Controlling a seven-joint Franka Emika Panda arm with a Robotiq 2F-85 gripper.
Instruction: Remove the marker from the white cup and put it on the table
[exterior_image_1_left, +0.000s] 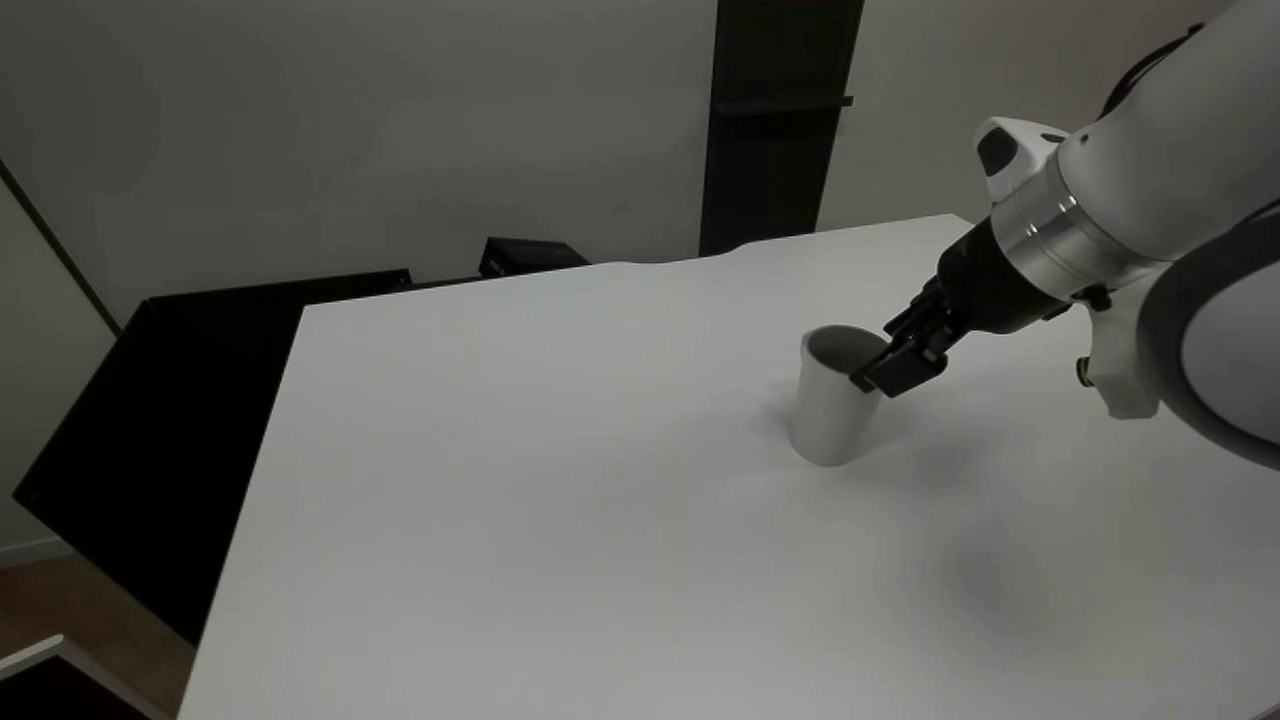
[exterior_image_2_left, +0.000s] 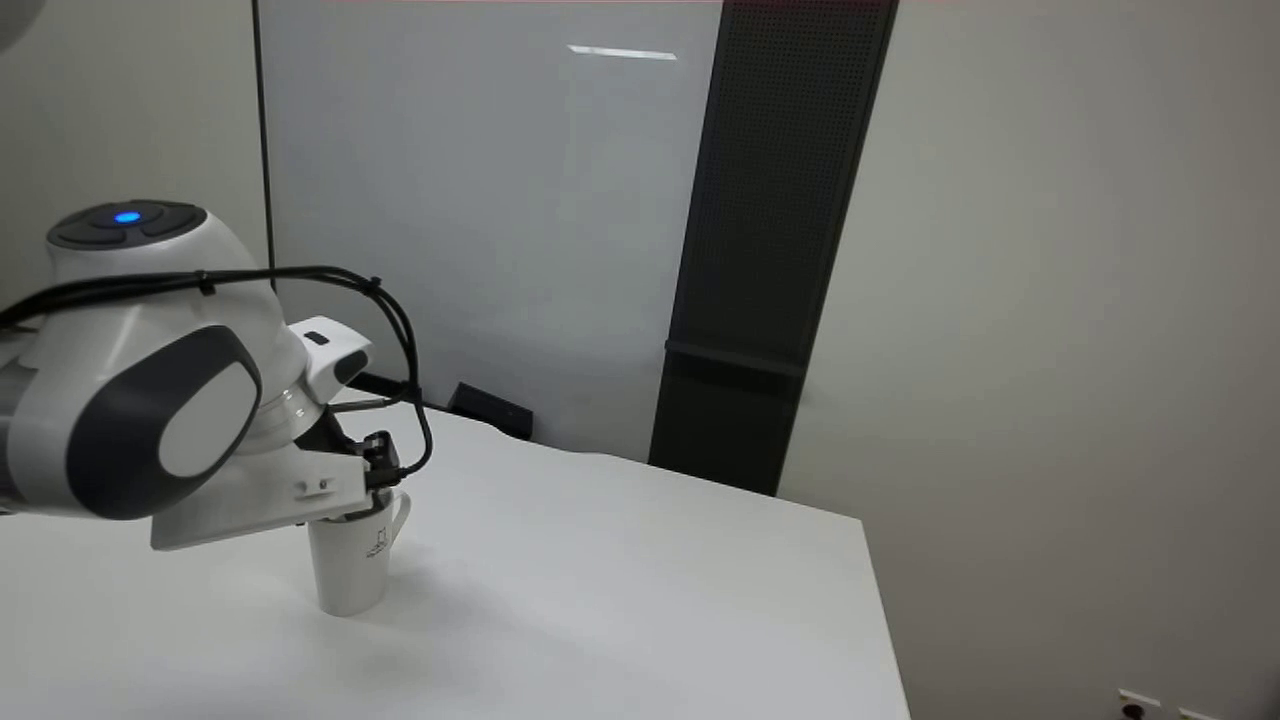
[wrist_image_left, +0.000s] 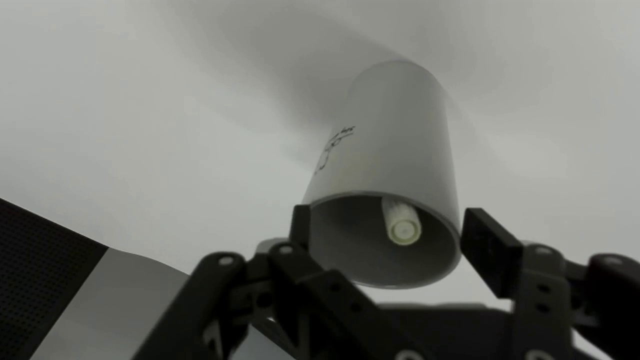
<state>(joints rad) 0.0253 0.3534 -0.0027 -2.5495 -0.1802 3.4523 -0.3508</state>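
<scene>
Your marker (wrist_image_left: 404, 230) was inside the white cup (wrist_image_left: 397, 130), its pale end showing in the right part of the mouth in the wrist view. The cup stood upright on the table (exterior_image_1_left: 500, 480), right of its middle in an exterior view. Your gripper (wrist_image_left: 389, 227) had its fingers (wrist_image_left: 489, 255) spread wide at the rim, one left of the mouth and one right, grasping nothing; whether either touched the cup could not be told.

I judged that spread your main trouble: it straddled the mouth, so if you closed there, you were likely to pinch the cup's walls, not the marker, and lift the cup instead. If you went lower at that width, a finger could catch the rim and tip the cup or push it along the table. If you narrowed first but closed too high, you might miss the pale end, or only nudge the marker round the inner wall, since it sat off centre. And a hold on its very tip could let it slip back in.
</scene>
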